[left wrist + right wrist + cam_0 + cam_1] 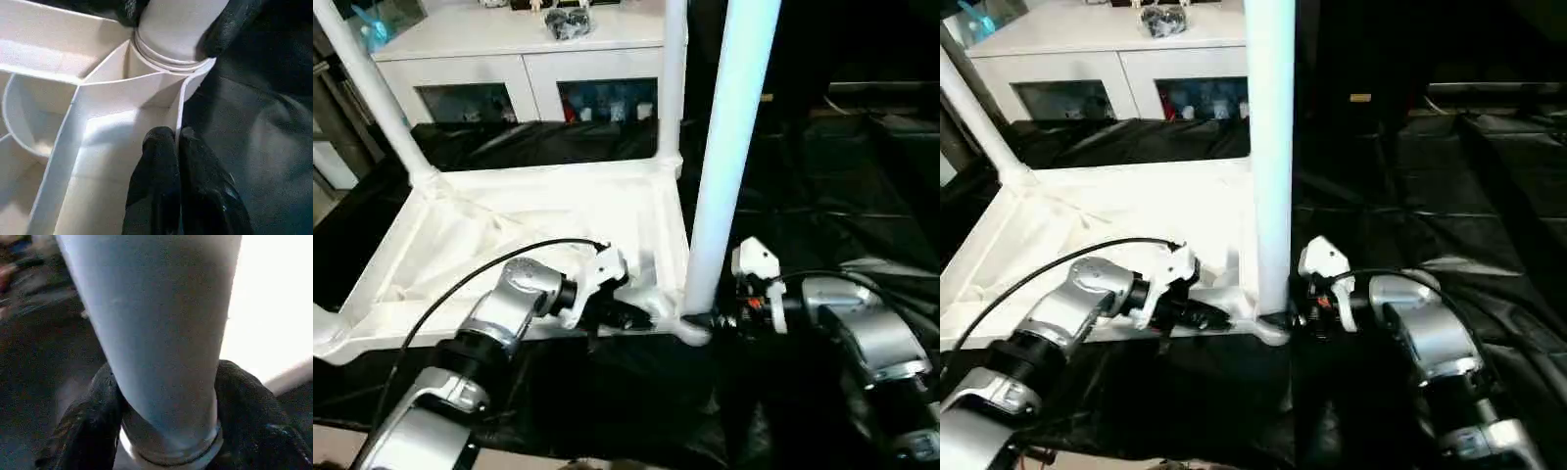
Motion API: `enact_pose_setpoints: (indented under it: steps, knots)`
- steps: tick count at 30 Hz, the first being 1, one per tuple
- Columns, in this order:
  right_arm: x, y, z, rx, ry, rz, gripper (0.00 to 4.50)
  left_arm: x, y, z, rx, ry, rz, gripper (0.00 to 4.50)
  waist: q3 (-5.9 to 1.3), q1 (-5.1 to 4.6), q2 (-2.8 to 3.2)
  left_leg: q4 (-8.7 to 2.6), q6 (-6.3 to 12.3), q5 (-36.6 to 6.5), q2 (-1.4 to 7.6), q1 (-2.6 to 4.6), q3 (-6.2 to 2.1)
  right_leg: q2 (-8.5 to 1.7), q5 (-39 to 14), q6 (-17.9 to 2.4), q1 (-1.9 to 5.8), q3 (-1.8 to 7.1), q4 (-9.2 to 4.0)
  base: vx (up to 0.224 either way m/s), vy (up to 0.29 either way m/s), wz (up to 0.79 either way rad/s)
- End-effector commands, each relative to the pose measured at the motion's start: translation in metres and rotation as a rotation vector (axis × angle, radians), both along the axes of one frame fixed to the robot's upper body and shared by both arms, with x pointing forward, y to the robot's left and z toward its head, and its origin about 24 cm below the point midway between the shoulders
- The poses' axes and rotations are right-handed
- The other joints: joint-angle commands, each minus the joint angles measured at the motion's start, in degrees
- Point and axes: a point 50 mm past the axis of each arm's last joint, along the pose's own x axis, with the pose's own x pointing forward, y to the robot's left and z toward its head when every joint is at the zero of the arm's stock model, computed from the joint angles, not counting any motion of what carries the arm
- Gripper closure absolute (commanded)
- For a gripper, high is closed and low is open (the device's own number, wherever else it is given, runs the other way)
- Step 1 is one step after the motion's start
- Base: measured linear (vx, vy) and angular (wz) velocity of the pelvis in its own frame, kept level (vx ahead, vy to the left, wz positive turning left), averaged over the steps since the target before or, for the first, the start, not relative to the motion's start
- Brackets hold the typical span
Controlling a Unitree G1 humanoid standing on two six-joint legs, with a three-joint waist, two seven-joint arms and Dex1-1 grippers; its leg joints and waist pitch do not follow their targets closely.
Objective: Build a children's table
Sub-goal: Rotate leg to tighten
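The white tabletop lies upside down on black cloth, ribbed underside up. White legs stand in the far left socket and the far right socket. A third leg stands upright in the near right corner socket. My left gripper is shut on the tabletop's thin rim wall just beside that socket. My right gripper is shut on the base of the near right leg, one finger on each side.
A white cabinet with glass-fronted compartments stands behind the tabletop. Black cloth covers the floor to the right and in front. A black cable runs along my left forearm.
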Motion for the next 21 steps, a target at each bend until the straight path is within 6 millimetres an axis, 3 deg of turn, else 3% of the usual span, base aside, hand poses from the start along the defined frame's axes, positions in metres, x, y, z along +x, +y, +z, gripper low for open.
enact_pose_setpoints:
  steps: [1, 4, 12, 15, 16, 21]
  knots:
    - [-0.008, 0.029, -0.036, -0.029, 0.084, -0.074, 2.11, 0.020, -0.016, 0.017, -0.052, -0.103, 0.179, 4.50, -2.60, -0.58, -1.18, -4.68, 1.74, -14.6, 3.31, 1.06, -1.97, -3.79, -15.7, -13.3, 1.80, 2.37, -5.13, 0.000, 0.000, 0.00]
    - [-0.001, 0.039, -0.050, -0.026, 0.105, -0.264, 2.21, 0.028, -0.027, 0.017, -0.063, -0.127, 0.302, 4.50, -2.21, -1.89, -0.98, -5.02, -0.61, -19.9, 2.99, 1.52, -2.44, -3.76, -24.0, -10.8, 1.54, 2.16, -5.83, 0.000, 0.000, 0.00]
    - [0.012, 0.064, -0.054, -0.021, 0.088, -0.481, 2.46, 0.035, -0.043, 0.021, -0.071, -0.180, 0.391, 4.50, -1.91, -3.49, -0.85, -5.36, -0.87, -24.3, 2.75, 1.53, -2.88, -3.75, -29.5, -7.9, 0.98, 2.19, -6.84, 0.000, 0.000, 0.00]
    - [0.016, 0.068, -0.050, -0.035, 0.007, -0.476, 2.46, 0.034, -0.044, 0.021, -0.065, -0.192, 0.363, 4.50, -2.02, -3.73, -0.73, -5.51, -0.96, -25.2, 2.87, 1.50, -3.00, -3.83, -28.8, -7.6, 0.90, 2.22, -6.88, 0.000, 0.000, 0.00]
    - [0.017, 0.069, -0.049, -0.016, 0.003, -0.467, 2.13, 0.033, -0.044, 0.020, -0.063, -0.201, 0.351, 4.50, -2.02, -3.77, -0.58, -5.58, -0.93, -25.2, 2.89, 1.46, -3.03, -3.81, -28.1, -7.8, 0.98, 2.23, -6.82, 0.000, 0.000, 0.00]
    - [0.019, 0.064, -0.041, 0.053, 0.013, -0.459, 1.62, 0.030, -0.041, 0.018, -0.066, -0.208, 0.312, 4.50, -2.49, -3.97, -0.64, -5.68, 1.08, -20.7, 3.18, 0.96, -2.59, -3.69, -16.7, -11.6, 1.64, 2.31, -6.05, 0.000, 0.000, 0.00]
